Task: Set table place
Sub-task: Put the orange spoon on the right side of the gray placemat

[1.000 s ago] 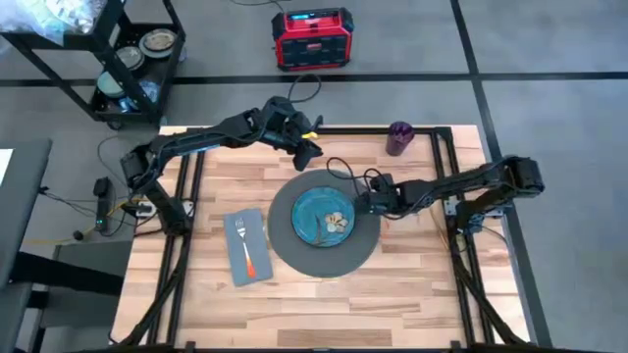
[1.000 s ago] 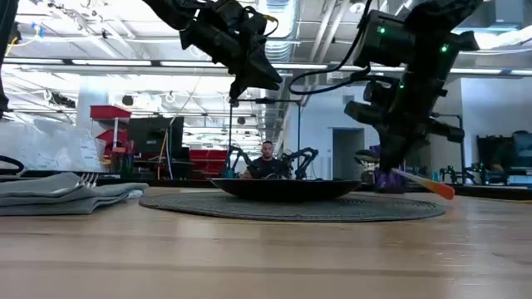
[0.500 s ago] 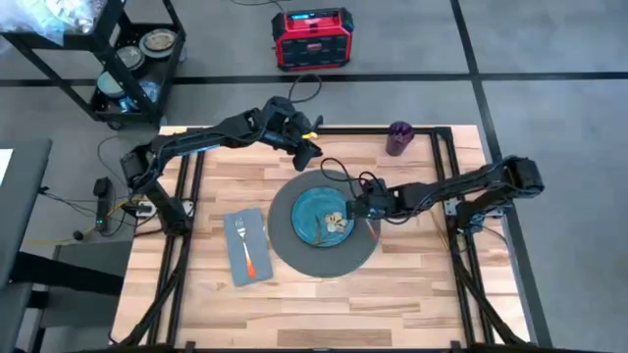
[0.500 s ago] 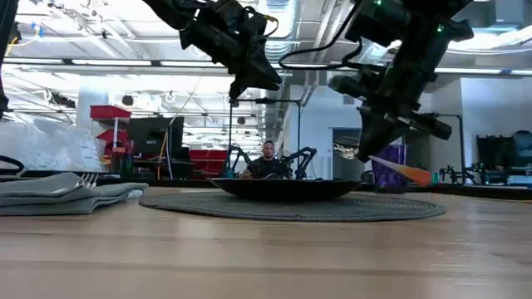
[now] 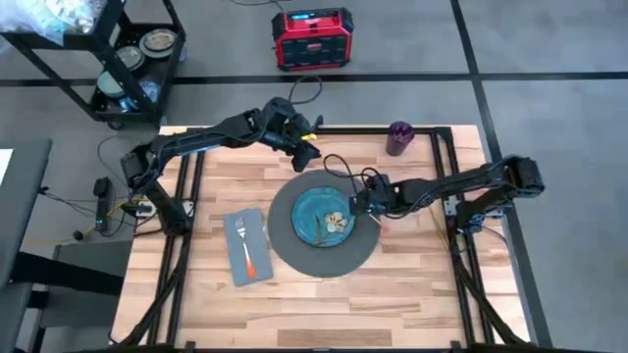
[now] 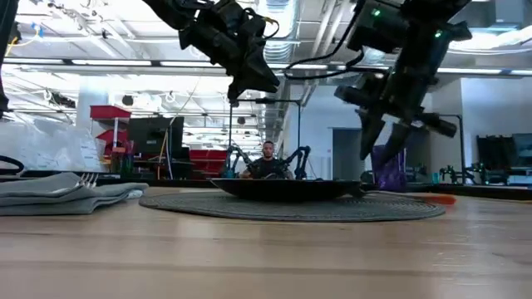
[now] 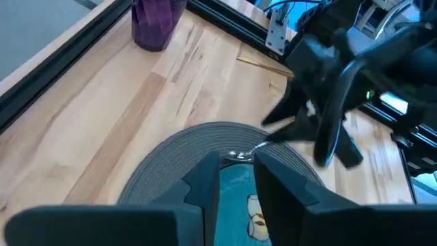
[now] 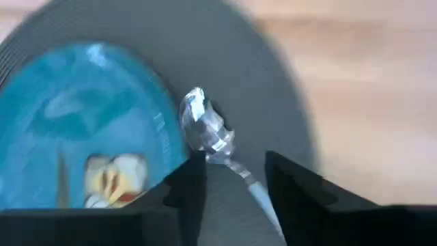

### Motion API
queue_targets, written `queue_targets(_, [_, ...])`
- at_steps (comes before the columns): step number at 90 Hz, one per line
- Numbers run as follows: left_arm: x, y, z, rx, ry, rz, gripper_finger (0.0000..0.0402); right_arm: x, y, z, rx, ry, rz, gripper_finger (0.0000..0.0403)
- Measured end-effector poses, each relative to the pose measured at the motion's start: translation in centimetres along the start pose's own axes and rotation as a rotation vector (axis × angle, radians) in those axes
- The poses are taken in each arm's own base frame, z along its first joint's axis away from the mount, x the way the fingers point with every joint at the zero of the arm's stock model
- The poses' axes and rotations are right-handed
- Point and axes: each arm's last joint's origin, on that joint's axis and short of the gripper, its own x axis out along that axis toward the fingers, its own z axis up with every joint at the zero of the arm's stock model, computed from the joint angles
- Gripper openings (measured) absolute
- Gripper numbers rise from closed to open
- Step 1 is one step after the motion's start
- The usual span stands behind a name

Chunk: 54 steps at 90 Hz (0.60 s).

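Right tool (image 5: 365,203) hangs open over spoon (image 8: 208,134) at mat (image 5: 362,250) edge.

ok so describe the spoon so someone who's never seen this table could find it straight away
Start at the round dark grey mat in the middle of the wooden table, with the blue-green plate on it. The spoon lies on the mat at the plate's right edge, under the right tool. Unlike the fork on the napkin, it has a shiny rounded bowl.
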Motion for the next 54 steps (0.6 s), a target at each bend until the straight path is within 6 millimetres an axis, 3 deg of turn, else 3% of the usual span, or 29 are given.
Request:
queue_targets(10, [0.0,0.0,-0.1,-0.004,0.007,0.001,0.0075,-0.6,-0.6,0.3,-0.084,0.000,-0.030,0.0181])
queue_targets(23, [0.0,0.0,-0.1,-0.007,0.012,0.002,0.0075,-0.7,-0.8,0.3,-0.223,0.011,-0.044,0.0177])
queue_targets(41, [0.0,0.0,-0.3,-0.010,0.025,0.004,0.0075,0.2,-0.5,-0.8,-0.480,0.110,-0.031,0.0118])
queue_targets(54, [0.0,0.1,-0.4,-0.009,0.036,0.006,0.0075,1.4,-0.3,-1.5,-0.575,0.145,-0.050,0.0075])
